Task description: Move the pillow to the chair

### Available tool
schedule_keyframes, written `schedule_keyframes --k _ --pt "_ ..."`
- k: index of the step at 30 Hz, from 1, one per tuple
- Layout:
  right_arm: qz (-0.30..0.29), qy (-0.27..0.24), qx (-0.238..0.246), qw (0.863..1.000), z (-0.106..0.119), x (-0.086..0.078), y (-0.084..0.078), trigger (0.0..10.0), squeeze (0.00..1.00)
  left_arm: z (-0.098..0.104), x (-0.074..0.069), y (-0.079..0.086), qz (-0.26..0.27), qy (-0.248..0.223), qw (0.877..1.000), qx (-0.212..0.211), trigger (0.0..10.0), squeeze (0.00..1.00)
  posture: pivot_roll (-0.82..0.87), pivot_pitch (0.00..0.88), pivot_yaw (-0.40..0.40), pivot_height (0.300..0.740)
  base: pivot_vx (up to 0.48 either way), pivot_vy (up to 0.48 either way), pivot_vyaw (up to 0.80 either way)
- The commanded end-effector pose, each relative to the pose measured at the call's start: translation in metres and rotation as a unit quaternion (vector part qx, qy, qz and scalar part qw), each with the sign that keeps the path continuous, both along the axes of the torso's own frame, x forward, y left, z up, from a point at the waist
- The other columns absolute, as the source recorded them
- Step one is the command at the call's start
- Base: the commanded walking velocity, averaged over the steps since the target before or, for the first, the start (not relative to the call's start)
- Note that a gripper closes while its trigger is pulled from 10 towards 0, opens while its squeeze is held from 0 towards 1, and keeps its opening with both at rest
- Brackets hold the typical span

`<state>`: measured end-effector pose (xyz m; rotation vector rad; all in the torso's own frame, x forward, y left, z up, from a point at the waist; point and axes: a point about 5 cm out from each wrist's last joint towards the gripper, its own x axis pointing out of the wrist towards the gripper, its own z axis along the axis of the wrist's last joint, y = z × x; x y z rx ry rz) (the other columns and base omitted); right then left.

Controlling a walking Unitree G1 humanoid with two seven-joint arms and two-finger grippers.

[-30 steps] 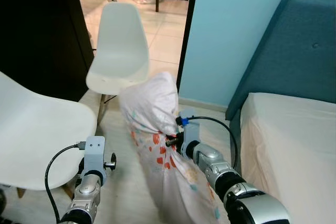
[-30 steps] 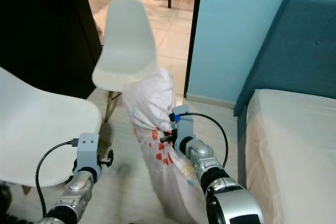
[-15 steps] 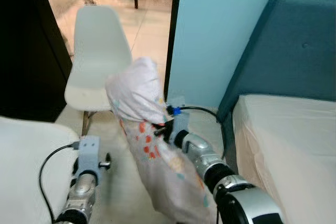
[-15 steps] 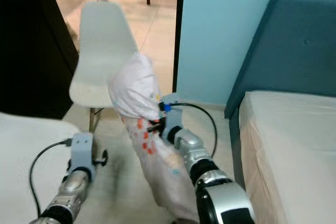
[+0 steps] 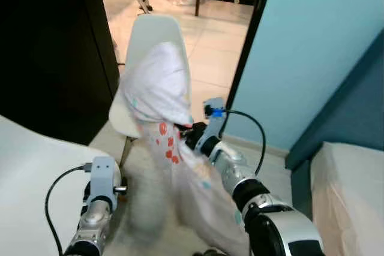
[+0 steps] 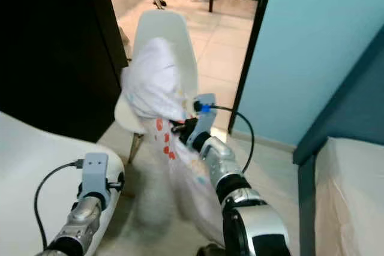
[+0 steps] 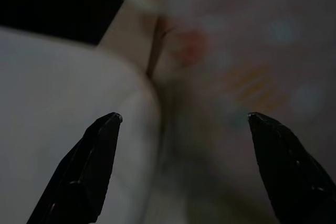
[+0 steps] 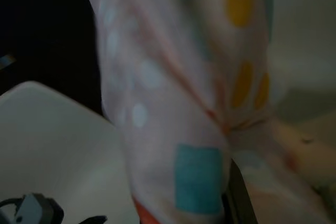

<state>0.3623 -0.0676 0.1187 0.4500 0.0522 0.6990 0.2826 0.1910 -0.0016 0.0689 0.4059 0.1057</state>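
A near white chair [image 5: 30, 172] fills the lower left corner, and the left gripper [image 7: 184, 124] hangs low beside its seat edge with jaws spread wide and holding nothing. Right of that, the pillow [image 5: 162, 97], white with red, yellow and teal print, hangs upright in the air in front of the far white chair [image 5: 157, 31], its lower end trailing toward the floor. The right gripper [image 5: 191, 133] sits at the pillow's waist with jaws pinching the bunched fabric. Farther right stand the pale blue wall [image 5: 318, 52] and the bed [image 5: 351, 190]. The step in hand appears to be the carry; the next move likely calls for bringing the pillow over the far chair's seat, then lowering and releasing it.
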Motion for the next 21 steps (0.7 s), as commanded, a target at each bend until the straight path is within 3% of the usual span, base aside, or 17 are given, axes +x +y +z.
schedule_keyframes --k 1,5,13,21 --pt "0.008 -0.046 0.074 0.996 0.035 0.011 0.005 10.0 0.00 -0.007 -0.007 0.003 0.001 0.017 1.000 0.004 10.0 0.00 0.00 0.096 -0.047 0.740 0.461 0.000 0.00" --pt "0.018 -0.044 0.108 0.993 0.042 0.013 0.005 10.0 0.00 -0.007 -0.008 0.004 0.000 0.018 1.000 0.004 10.0 0.00 0.00 0.096 -0.044 0.740 0.458 0.000 0.00" --pt "0.046 -0.063 0.054 0.995 0.043 0.010 0.021 10.0 0.00 -0.008 -0.009 0.002 -0.007 0.021 1.000 0.006 10.0 0.00 0.01 0.085 -0.043 0.740 0.462 0.000 0.00" --pt "0.031 -0.069 0.054 0.996 0.053 0.016 0.019 10.0 0.00 -0.009 -0.009 0.001 -0.009 0.024 1.000 0.007 10.0 0.00 0.01 0.084 -0.039 0.740 0.465 0.000 0.00"
